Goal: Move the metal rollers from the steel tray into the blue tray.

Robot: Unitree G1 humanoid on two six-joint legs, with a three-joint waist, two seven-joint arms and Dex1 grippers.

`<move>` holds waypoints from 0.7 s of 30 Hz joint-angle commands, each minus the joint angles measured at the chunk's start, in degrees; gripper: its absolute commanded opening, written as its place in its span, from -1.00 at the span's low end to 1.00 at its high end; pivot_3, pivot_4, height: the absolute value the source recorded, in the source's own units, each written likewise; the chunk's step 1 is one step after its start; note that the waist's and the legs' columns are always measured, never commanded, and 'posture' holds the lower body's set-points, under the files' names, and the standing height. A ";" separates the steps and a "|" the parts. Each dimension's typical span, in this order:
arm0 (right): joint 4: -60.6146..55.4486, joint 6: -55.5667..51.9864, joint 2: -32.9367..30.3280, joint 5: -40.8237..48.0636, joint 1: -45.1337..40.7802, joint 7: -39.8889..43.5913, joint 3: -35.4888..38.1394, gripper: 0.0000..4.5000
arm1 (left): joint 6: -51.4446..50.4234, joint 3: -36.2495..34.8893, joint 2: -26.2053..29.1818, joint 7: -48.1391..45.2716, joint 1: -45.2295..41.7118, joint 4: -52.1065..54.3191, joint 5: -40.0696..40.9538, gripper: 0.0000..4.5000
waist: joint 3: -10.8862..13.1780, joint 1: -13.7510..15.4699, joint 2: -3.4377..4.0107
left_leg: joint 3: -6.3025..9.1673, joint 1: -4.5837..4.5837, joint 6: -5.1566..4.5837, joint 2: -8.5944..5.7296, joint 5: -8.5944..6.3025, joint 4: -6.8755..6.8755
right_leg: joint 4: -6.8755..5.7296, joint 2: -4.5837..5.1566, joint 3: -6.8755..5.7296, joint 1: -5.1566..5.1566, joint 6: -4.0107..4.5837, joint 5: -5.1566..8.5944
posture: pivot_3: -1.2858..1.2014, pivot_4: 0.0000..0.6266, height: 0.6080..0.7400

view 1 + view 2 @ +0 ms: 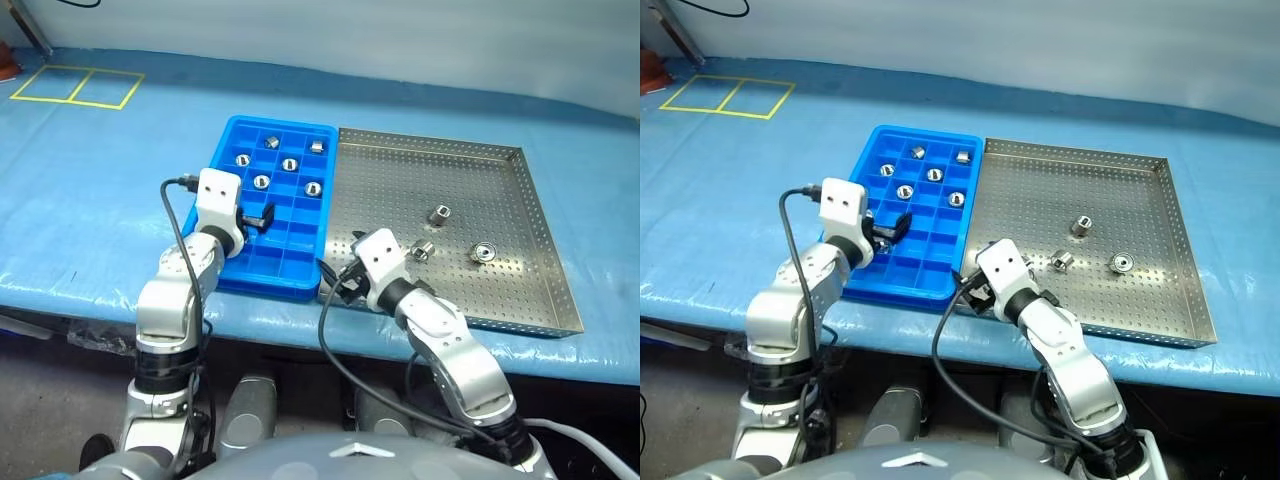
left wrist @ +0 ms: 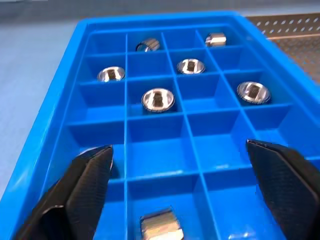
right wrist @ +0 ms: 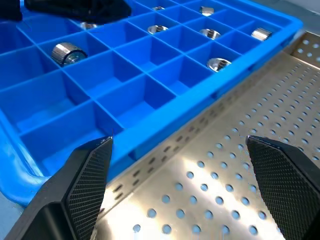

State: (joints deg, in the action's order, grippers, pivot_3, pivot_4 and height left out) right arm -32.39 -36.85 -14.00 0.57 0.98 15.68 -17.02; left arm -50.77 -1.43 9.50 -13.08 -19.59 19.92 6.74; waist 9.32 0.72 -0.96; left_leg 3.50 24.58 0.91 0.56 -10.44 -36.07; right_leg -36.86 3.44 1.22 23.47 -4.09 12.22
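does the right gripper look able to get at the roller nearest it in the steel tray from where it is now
Probably yes. The right gripper is open over the near left corner of the steel tray, and the nearest roller lies on bare perforated floor beside the hand, to the right, with nothing between them.

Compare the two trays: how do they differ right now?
The blue tray is plastic with a grid of square compartments; the steel tray is perforated metal, one open floor, and larger. The blue tray holds eight metal rollers, the steel tray four. Both lie flat, side by side, on the blue table cover.
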 commanded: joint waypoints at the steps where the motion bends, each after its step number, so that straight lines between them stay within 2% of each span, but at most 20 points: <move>1: -4.61 -0.47 -0.84 -0.47 2.50 -1.57 3.69 1.00 | 4.26 3.36 0.90 -4.76 -5.23 -4.89 1.50 0.99 | 0.00 -0.22 0.00 | 0.00 0.00 0.00 0.00 0.00 0.01 | 0.01 0.00 0.00 0.01 0.00 0.00 | 0.01 -0.52 1.00; 14: -12.78 -2.73 -0.71 -2.18 13.50 -6.88 9.75 1.00 | 17.99 25.45 4.14 -34.69 -20.18 -29.82 -0.30 0.99 | -0.01 -5.03 0.04 | -0.09 0.04 -0.01 0.03 -0.01 0.03 | 0.00 0.00 0.05 0.09 0.03 0.02 | -0.13 -0.52 1.00; 21: -14.03 -2.67 0.31 -2.72 15.38 -8.36 10.12 1.00 | 22.75 32.00 2.09 -41.54 -25.74 -40.03 -4.15 0.99 | -0.02 -6.53 0.05 | -0.12 0.05 -0.02 0.04 -0.01 0.03 | -0.01 0.01 0.09 0.13 0.02 0.02 | -0.16 -0.52 1.00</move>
State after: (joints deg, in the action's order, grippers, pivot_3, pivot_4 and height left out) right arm -43.64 -40.09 -13.92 -1.81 16.32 7.83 -7.91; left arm -29.92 30.11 12.23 -53.59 -43.68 -19.10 3.76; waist 9.30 -5.81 -0.90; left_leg 3.38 24.65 0.89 0.60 -10.45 -36.03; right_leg -36.87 3.44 1.32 23.62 -4.07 12.24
